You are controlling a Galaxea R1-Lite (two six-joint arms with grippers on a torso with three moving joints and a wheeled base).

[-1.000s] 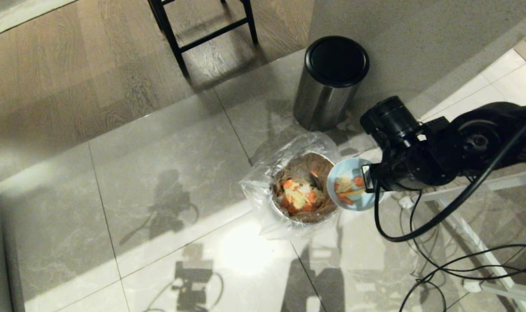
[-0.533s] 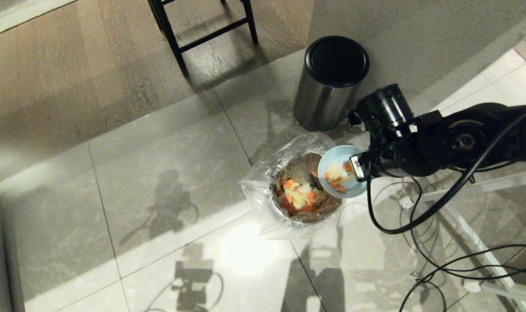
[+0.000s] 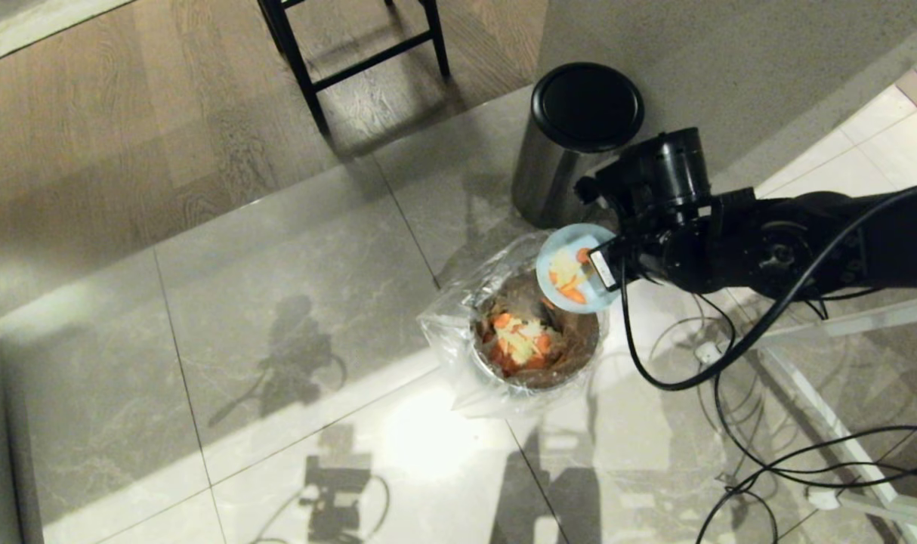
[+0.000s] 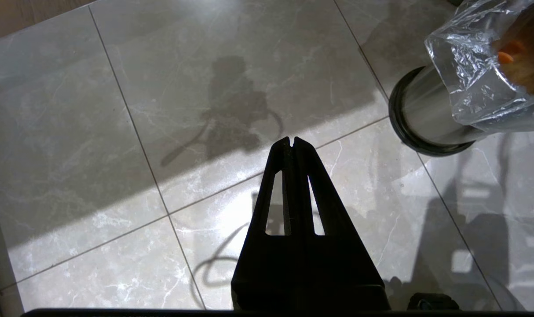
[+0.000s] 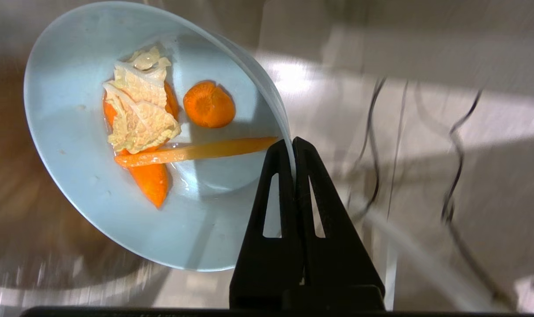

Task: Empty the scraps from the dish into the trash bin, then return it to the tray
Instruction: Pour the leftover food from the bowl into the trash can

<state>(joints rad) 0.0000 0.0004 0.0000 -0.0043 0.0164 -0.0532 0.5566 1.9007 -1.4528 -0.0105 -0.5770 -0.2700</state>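
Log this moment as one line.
right gripper: shut on dish rim | dish: tilted over trash bin | scraps: in dish | left gripper: shut

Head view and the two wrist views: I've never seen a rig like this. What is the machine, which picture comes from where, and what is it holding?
It is a two-armed robot on a wheeled base. The wide picture looks down from its head at a tiled floor. The right gripper is shut on the rim of a pale blue dish, tilted over the trash bin, a steel can lined with a clear bag and already holding peelings. The right wrist picture, taken behind those fingers, shows the scraps, carrot and cabbage, inside the dish. The left wrist picture shows the idle left gripper, shut, above the floor. A black-lidded bin stands nearby. No tray is visible.
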